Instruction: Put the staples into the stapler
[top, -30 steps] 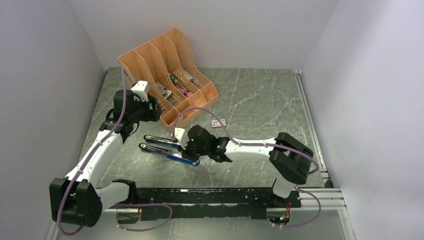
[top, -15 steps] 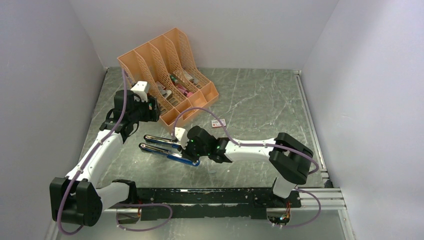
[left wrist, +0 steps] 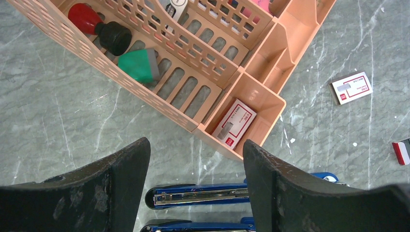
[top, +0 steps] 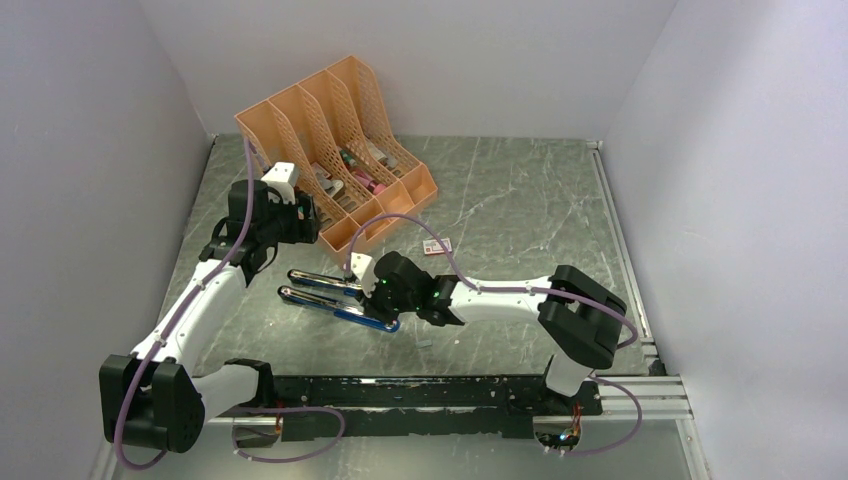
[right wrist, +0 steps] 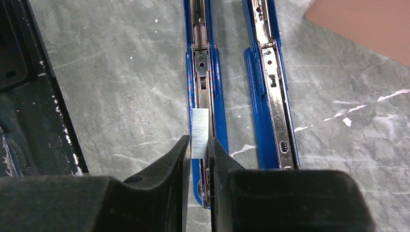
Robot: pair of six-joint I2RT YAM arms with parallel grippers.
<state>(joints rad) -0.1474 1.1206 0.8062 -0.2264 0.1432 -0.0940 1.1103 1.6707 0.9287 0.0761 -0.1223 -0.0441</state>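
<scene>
Now the right end effector (right wrist: pixel 198 147) is pinched tight on the staples (right wrist: pixel 199 133), holding the strip lengthwise right over the magazine channel of the stapler (right wrist: pixel 205 72). The stapler lies splayed open on the table (right wrist: pixel 121 72), so the strip looks lined up to drop in. It is silvery-grey, finely ribbed and about channel-wide. The left end effector (left wrist: pixel 193 154) hovers spread apart above the stapler, perhaps ready to steady it.

**Materials and finishes on the table**

The stapler (right wrist: pixel 205 72) is seen as glossy blue casing around bright, smooth metal rails. The staples (right wrist: pixel 199 133) are shown as finely ribbed silvery metal. The table (right wrist: pixel 121 72) is surfaced in smooth grey marbled sheet, flecked white. The organiser (left wrist: pixel 261 96) is moulded in matt peach plastic, and the right gripper (right wrist: pixel 198 147) is finished in dull, scuffed black.
</scene>
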